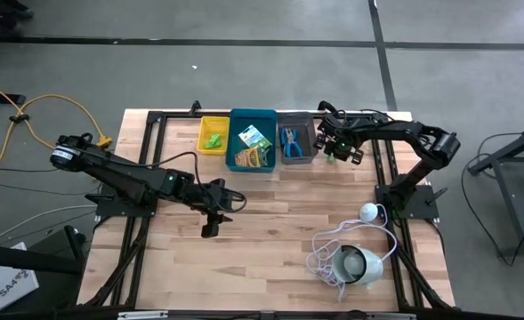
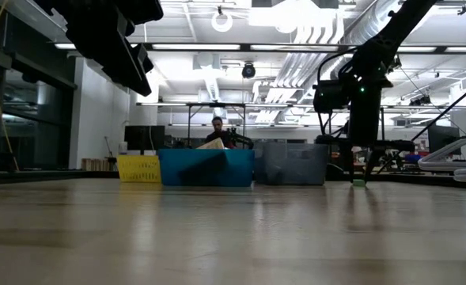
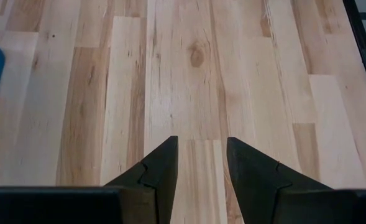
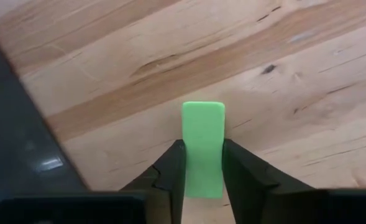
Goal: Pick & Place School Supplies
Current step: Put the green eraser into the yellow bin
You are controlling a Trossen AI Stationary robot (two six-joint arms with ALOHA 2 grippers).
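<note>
My right gripper (image 1: 331, 153) stands just right of the grey bin (image 1: 308, 156), pointing down, shut on a small bright green stubby piece (image 4: 202, 140); the piece also shows in the low view (image 2: 359, 182) at table level. My left gripper (image 3: 199, 149) is open and empty above bare wood at the table's middle left (image 1: 213, 216). Two yellow-green crayon boxes (image 1: 254, 147) lie in the blue bin (image 1: 235, 120). Blue-handled pliers (image 1: 290, 140) lie in the grey bin. Green pieces (image 1: 213, 140) lie in the yellow bin (image 1: 201, 133). My right gripper pinches the green piece's two long sides (image 4: 189, 163) between its two fingers, which lie along the piece. The fingers come from above, pointing down. The piece's free end (image 4: 202, 112) sticks out past the fingertips; whether it touches the table I cannot tell.
A round white device (image 1: 359, 265) with a coiled white cord (image 1: 326, 253) lies at the near right. The three bins stand in a row at the far edge. Black frame rails (image 1: 388, 169) run along the table's sides. A person (image 2: 217, 125) shows beyond the table.
</note>
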